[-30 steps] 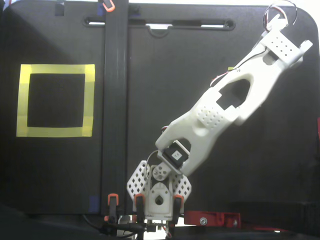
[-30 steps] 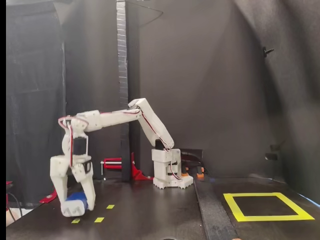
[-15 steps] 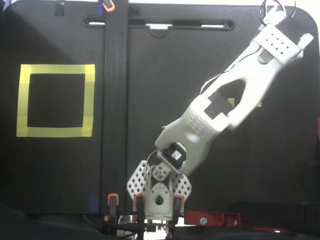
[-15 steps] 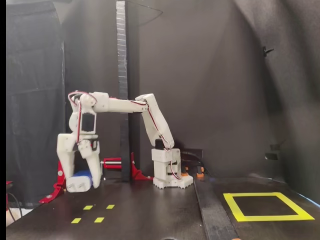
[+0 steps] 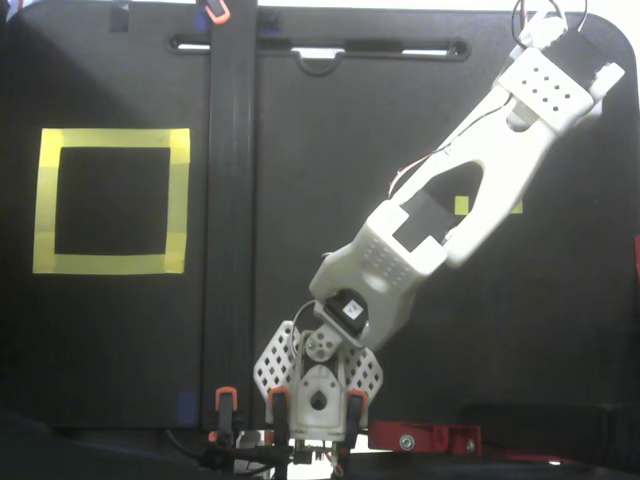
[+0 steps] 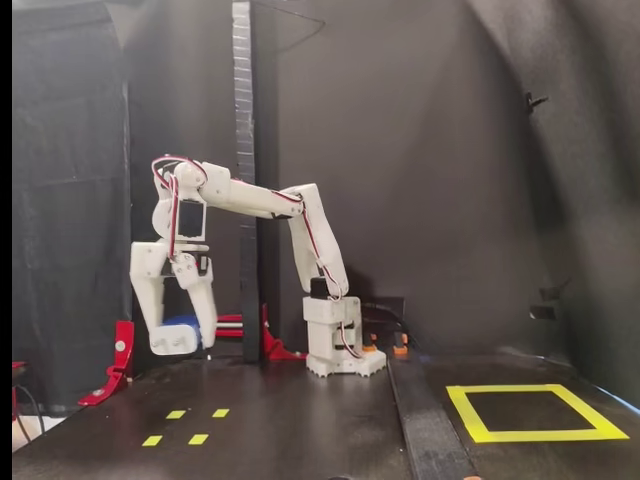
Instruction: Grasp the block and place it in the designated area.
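In a fixed view my gripper (image 6: 181, 343) hangs at the left with its fingers pointing down. It is shut on the dark blue block (image 6: 186, 322) and holds it well above the table. In the other fixed view the white arm (image 5: 470, 200) reaches to the top right, and its wrist (image 5: 550, 85) hides the fingers and the block. The designated area, a large yellow tape square with a black inside, lies far off: at the left in one fixed view (image 5: 110, 263) and at the lower right in the other (image 6: 470, 412).
A black rail (image 5: 230, 200) runs across the table between the arm and the square; it also shows in the other fixed view (image 6: 420, 430). Small yellow tape squares (image 6: 175, 414) lie under the arm. Red clamps (image 6: 120, 360) sit near the base (image 5: 318, 400).
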Motion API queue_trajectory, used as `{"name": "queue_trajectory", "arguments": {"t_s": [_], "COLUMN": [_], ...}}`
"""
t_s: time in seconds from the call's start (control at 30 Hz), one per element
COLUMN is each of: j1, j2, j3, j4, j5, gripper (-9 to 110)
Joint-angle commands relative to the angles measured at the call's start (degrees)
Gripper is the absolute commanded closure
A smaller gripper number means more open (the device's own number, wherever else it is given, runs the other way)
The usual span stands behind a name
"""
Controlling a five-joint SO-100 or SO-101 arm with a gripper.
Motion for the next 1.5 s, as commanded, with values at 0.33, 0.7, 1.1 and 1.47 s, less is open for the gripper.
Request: {"name": "queue_trajectory", "arguments": {"t_s": [0.33, 0.7, 1.1, 1.47], "j1": [-6.06, -20.65, -38.06, -52.38], "j2": [3.96, 4.39, 4.39, 4.39], "j3": [-1.85, -0.18, 0.79, 0.97], "j4": [0.79, 1.49, 2.37, 3.34], "j5": [8.88, 26.19, 43.77, 56.51], "gripper": [83, 83, 83, 83]}}
